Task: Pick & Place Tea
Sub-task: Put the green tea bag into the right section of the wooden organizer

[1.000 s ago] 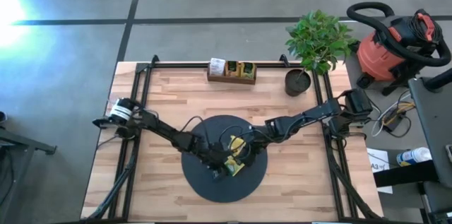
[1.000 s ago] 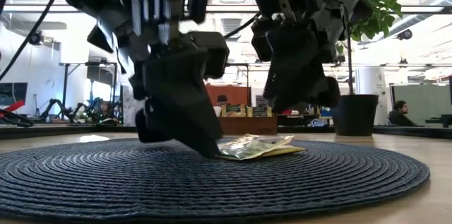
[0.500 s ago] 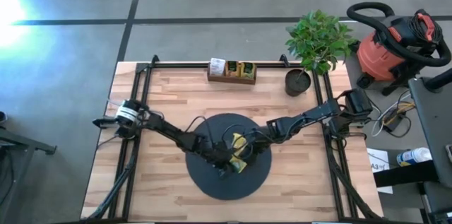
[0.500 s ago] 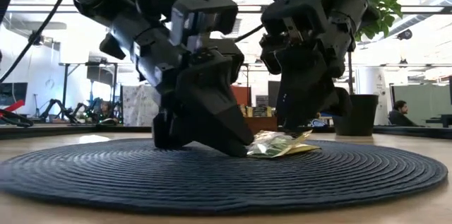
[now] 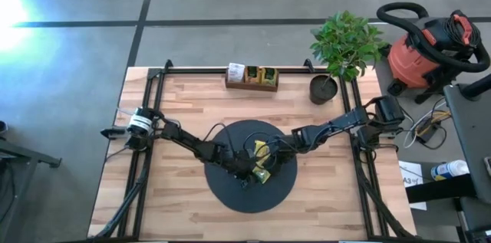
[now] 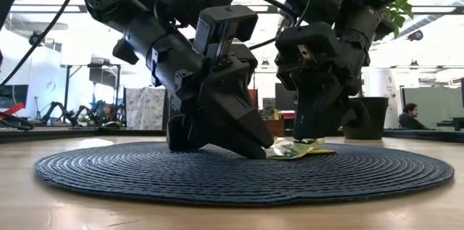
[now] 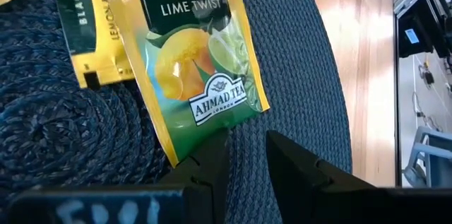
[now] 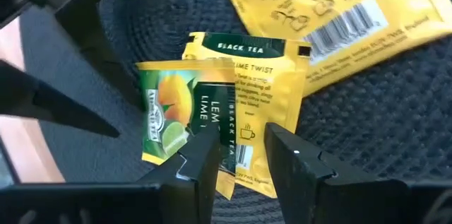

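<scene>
The wooden table (image 5: 176,113) carried a round black mat (image 5: 252,188), and both arms met over its middle, very close to each other; the biggest risk was that the two arms would knock together, because they worked on the same small pile. The wooden tray (image 5: 252,79) with some packets stood well apart at the far edge, so any carry there would be long and a weak grip could drop the tea on the way. The left gripper (image 7: 244,155) had its fingers a little apart, with the corner of the green lemon-lime packet (image 7: 198,75) at the gap; whether it really pinched the packet I could not tell. The right gripper (image 8: 240,155) was also slightly open above the same overlapping packets and held nothing clearly. The black tea packet (image 8: 254,90) lay under the green one, touching it, so one pull could drag two packets together.
</scene>
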{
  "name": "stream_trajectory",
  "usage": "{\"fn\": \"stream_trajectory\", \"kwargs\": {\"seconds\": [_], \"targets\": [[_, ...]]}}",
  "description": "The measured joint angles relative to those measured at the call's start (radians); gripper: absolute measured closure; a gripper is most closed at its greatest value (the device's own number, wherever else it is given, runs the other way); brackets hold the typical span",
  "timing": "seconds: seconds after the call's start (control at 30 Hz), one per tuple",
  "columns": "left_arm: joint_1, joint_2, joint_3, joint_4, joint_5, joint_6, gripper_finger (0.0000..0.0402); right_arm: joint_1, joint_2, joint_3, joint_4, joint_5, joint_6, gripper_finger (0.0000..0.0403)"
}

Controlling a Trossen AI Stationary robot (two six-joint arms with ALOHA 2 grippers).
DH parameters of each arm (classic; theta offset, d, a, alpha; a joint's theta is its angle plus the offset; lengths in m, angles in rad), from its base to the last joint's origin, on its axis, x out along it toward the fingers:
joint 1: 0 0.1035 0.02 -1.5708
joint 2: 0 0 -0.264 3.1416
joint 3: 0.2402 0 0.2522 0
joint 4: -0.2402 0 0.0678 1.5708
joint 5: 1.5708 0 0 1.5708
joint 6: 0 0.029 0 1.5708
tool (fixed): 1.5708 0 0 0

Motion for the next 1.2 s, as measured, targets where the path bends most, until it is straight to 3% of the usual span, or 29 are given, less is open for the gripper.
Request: {"fn": "stream_trajectory", "kwargs": {"seconds": [0.43,0.73,1.0,1.2], "targets": [[0.052,0.003,-0.002,0.026,-0.032,0.0,0.0303,0.0,0.0,0.001,0.063,-0.038,-0.026,0.0296],[0.041,-0.016,-0.004,0.018,-0.044,-0.002,0.0303,-0.001,-0.009,0.006,0.046,0.08,-0.091,0.0378],[0.038,-0.157,-0.007,-0.101,-0.222,0.014,0.0303,-0.031,-0.044,0.104,-0.094,0.156,-0.269,0.0391],[0.037,-0.305,-0.03,-0.254,-0.349,0.025,0.0303,-0.145,-0.096,0.27,-0.357,0.204,-0.561,0.0392]]}}
